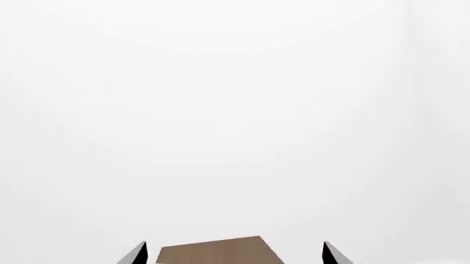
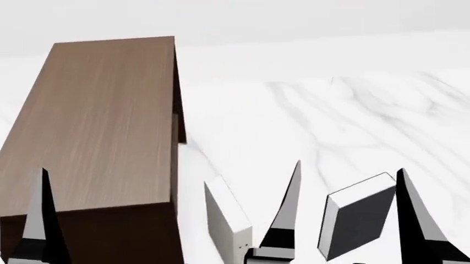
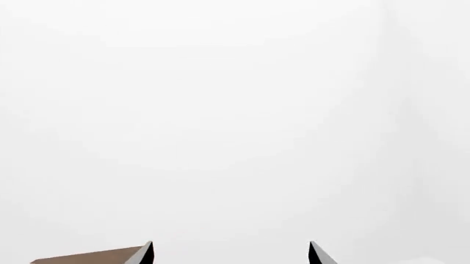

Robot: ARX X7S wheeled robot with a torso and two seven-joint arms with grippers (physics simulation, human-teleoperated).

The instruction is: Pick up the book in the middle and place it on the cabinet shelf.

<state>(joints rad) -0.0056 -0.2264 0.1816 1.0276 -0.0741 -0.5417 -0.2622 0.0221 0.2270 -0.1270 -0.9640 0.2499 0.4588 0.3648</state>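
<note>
The dark grey book with white page edges stands tilted on the marble table. In the head view it lies between the two fingers of my right gripper, which is open and empty; no contact shows. The book is hidden in both wrist views. The dark brown cabinet stands at the left, its flat top bare. My left gripper is open and empty, with the cabinet top showing between its fingers. Only one left fingertip shows in the head view, over the cabinet's near end. My right gripper also shows open in its wrist view.
An off-white book stands upright between the cabinet and my right gripper's inner finger. The white marble table stretches behind the books. A corner of the cabinet top shows in the right wrist view.
</note>
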